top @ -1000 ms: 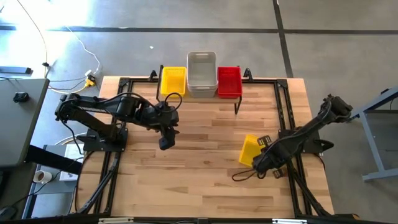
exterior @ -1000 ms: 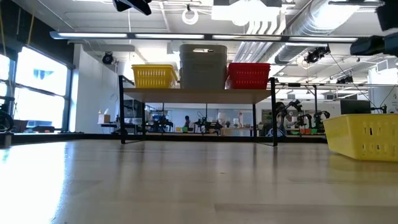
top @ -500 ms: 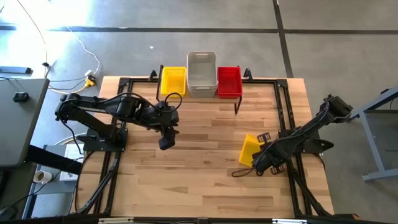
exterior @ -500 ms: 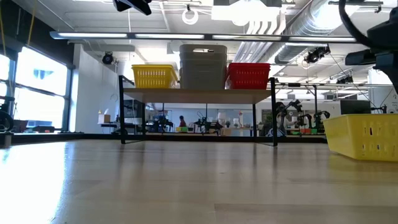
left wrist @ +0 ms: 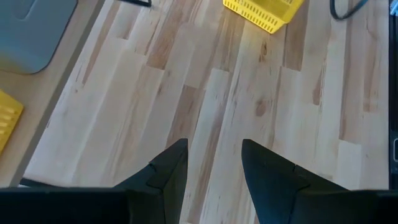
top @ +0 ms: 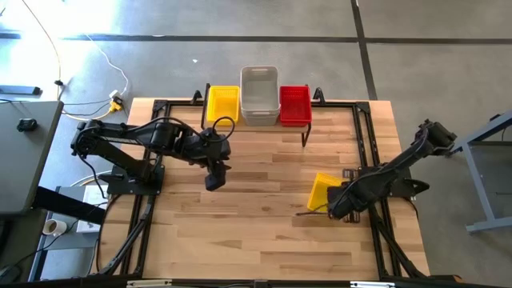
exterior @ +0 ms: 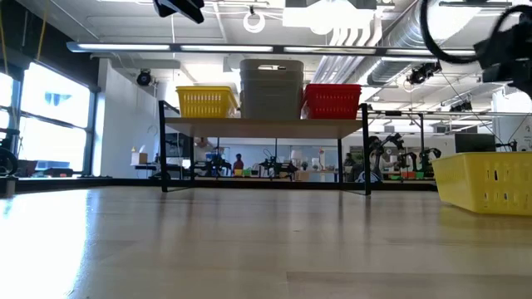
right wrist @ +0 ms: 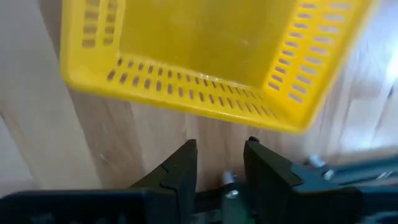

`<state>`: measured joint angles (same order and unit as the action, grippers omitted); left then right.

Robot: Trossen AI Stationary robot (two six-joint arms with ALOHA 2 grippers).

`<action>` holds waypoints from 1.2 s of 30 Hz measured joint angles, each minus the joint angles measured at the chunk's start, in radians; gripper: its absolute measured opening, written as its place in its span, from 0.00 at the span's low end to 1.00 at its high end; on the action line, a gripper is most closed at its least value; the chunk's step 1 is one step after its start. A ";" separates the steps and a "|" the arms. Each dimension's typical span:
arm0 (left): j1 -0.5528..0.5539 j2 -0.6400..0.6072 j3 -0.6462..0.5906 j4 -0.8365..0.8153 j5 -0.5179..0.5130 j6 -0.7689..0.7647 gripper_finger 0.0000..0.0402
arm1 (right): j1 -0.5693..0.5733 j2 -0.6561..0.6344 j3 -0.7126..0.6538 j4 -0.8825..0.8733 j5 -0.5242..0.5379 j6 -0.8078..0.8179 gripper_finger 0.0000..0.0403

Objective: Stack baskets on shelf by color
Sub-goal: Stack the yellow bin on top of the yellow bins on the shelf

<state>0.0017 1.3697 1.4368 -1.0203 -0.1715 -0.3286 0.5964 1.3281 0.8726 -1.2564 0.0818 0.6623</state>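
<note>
High view: overhead, slanting down — whole table (top: 264, 232), both arms.
Low view: tabletop height, level across to the shelf (exterior: 264, 127) and room behind.
Left wrist view: angled down at bare planks, mid-height.
Right wrist view: very near the loose yellow basket (right wrist: 205, 56) — shared with the high (top: 322, 192), low (exterior: 486, 183) and left wrist (left wrist: 264, 11) views.
</note>
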 joint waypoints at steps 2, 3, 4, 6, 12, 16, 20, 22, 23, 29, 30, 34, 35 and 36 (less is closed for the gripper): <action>0.000 0.000 0.000 0.000 0.000 0.017 0.35 | 0.000 -0.036 0.000 0.000 0.003 0.115 0.29; 0.000 0.000 0.000 0.000 0.000 0.023 0.35 | 0.000 -0.054 0.000 0.000 0.012 0.183 0.29; 0.000 0.000 0.000 0.000 0.000 0.026 0.35 | 0.000 -0.072 0.000 0.000 0.021 0.258 0.29; 0.000 0.000 0.000 0.000 0.000 0.028 0.35 | 0.000 -0.105 0.000 -0.002 0.043 0.437 0.29; 0.000 0.000 0.000 0.000 0.000 0.028 0.35 | 0.000 -0.141 0.000 -0.002 0.074 0.900 0.29; 0.000 0.000 0.000 0.000 0.001 0.051 0.35 | 0.000 -0.131 0.000 0.003 0.067 1.118 0.29; 0.000 0.000 0.000 0.000 0.002 0.052 0.35 | 0.000 -0.130 -0.014 0.010 0.088 1.228 0.29; 0.000 0.000 0.000 0.000 0.002 0.052 0.35 | 0.000 -0.130 -0.036 0.034 0.091 1.278 0.29; 0.000 0.000 0.000 0.000 0.002 0.052 0.35 | 0.000 -0.130 -0.052 0.057 0.089 1.295 0.29; 0.000 0.000 0.000 0.000 0.002 0.053 0.35 | 0.000 -0.130 -0.171 0.217 0.077 1.393 0.29; 0.000 0.000 0.000 0.000 0.002 0.053 0.35 | 0.000 -0.130 -0.189 0.236 0.075 1.406 0.29; 0.000 0.000 0.000 0.000 0.003 0.077 0.35 | -0.001 -0.130 -0.250 0.302 0.063 1.443 0.29; 0.000 0.000 0.000 0.000 0.003 0.080 0.35 | -0.001 -0.130 -0.261 0.320 0.063 1.451 0.29; 0.000 0.000 0.000 0.000 0.003 0.083 0.35 | -0.001 -0.130 -0.269 0.342 0.063 1.453 0.28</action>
<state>0.0013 1.3697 1.4368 -1.0203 -0.1680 -0.2453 0.5957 1.1984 0.6033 -0.9139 0.1444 2.1149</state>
